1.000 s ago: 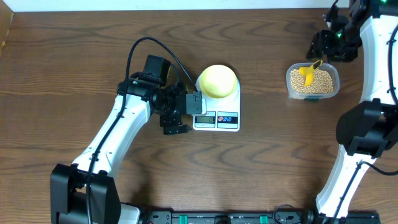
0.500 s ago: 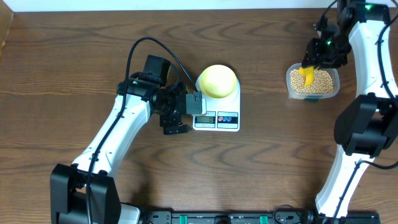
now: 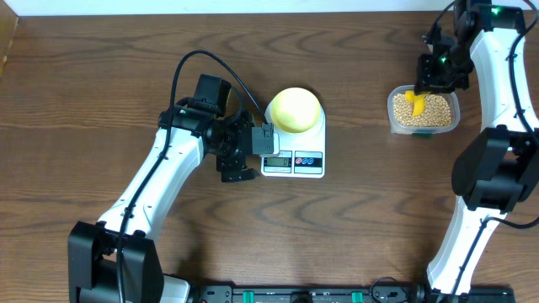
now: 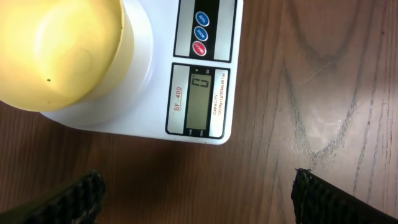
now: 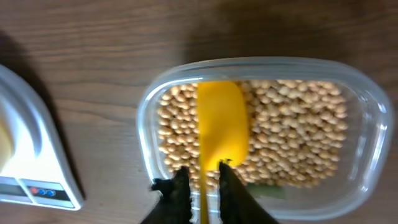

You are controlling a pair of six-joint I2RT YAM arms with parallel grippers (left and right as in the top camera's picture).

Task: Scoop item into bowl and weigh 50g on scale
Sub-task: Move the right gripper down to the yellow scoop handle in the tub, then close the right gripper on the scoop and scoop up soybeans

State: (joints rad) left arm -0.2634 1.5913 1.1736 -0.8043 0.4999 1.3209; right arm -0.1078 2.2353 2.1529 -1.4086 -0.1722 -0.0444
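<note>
My right gripper (image 5: pixel 204 186) is stretched out to the far side of the table, over the clear tub (image 5: pixel 364 87). It's closing on the handle of the yellow scoop (image 5: pixel 222 121), whose blade lies on the beans (image 5: pixel 292 137). My left gripper (image 4: pixel 199 202) is parked just beside the scale (image 4: pixel 155 106), jaws spread wide and holding nothing. The bowl (image 4: pixel 59 50) sits on the scale.

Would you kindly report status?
Left gripper open. Right gripper closing on yellow scoop in clear plastic tub of tan beans. Pale-yellow bowl empty on white digital scale.
</note>
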